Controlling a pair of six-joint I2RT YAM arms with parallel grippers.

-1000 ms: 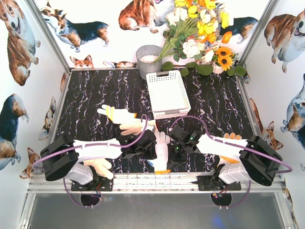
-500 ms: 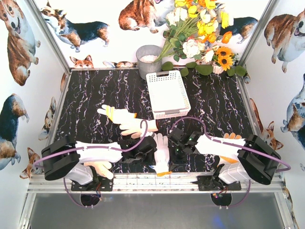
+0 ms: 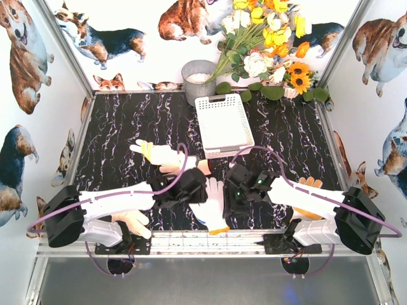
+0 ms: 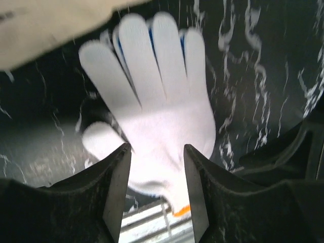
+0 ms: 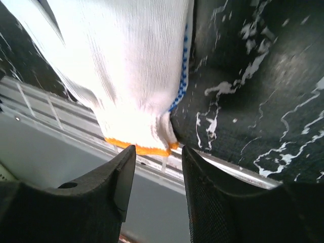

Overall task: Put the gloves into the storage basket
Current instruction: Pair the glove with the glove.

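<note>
White knit glove (image 3: 210, 206), blue dots along one side, lies flat at the middle of the desk's (image 3: 127, 127) near edge. Its orange cuff (image 5: 136, 148) is at that edge and its fingers point toward the far edge, so the long axis runs near to far, slightly slanted. It sits between the two claws.

Left claw (image 4: 157, 195): spread, nothing pinched, the glove's cuff end showing between its jaws. Right claw (image 5: 156, 177): spread, empty, poised over the cuff. Both are about equally near. The right is judged better placed, as the cuff lies straight between its jaws.

Near the left near corner, a tan glove (image 3: 130, 222) lies partly under the left arm. An orange-tipped glove (image 3: 310, 183) lies partly under the right arm. Cream gloves (image 3: 164, 157) overlap left of centre.

Basket (image 3: 222, 124) stands centrally toward the far edge, beyond the white glove and well apart from it, with no glove in it. Bucket (image 3: 198, 79), at the far edge, holds something white that cannot be identified.
</note>
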